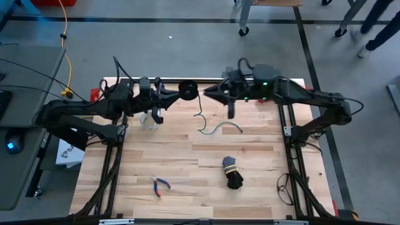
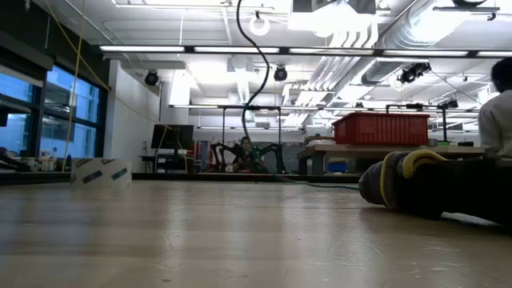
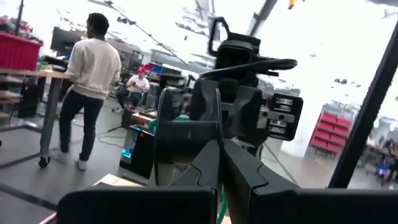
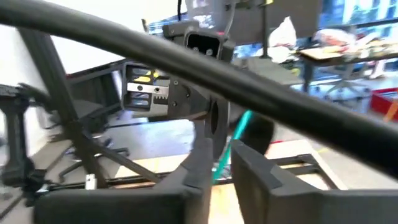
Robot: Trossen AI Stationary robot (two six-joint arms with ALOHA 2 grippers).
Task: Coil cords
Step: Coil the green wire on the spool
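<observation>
Open workshop behind, grey floor, a person in a white top standing past the far edge; my work surface is the pale wood desk (image 1: 187, 156). Both arms are up at the far side, meeting over the middle.

Left hand (image 1: 172, 94) is clamped on the coil (image 1: 188, 88), a small dark round spool of thin dark-green cord held well above the desk. Right hand (image 1: 210, 92) sits just beside the coil on its other side. In the right wrist view the green cord (image 4: 233, 140) hangs just beyond its fingertips, not between them.

The loose tail (image 1: 215, 128) drops from the coil and lies in a wavy curl on the desk, not yet wound.

Risks as I judge them:
- Coil is held only at the rim, so a pull from the right could twist it out or let the turns spring open.
- Cord is thin and slick-looking, so it may slip from the right fingers when they grip it and the slack falls back.
- Hands are nearly touching, so collision on the next wrap is likely.
- Tail could drag and snag on the grey-white ring (image 1: 149, 120) below the left arm.

Black bundle with yellow tie (image 1: 232, 172) and pliers (image 1: 160, 185) lie near me, well clear.
</observation>
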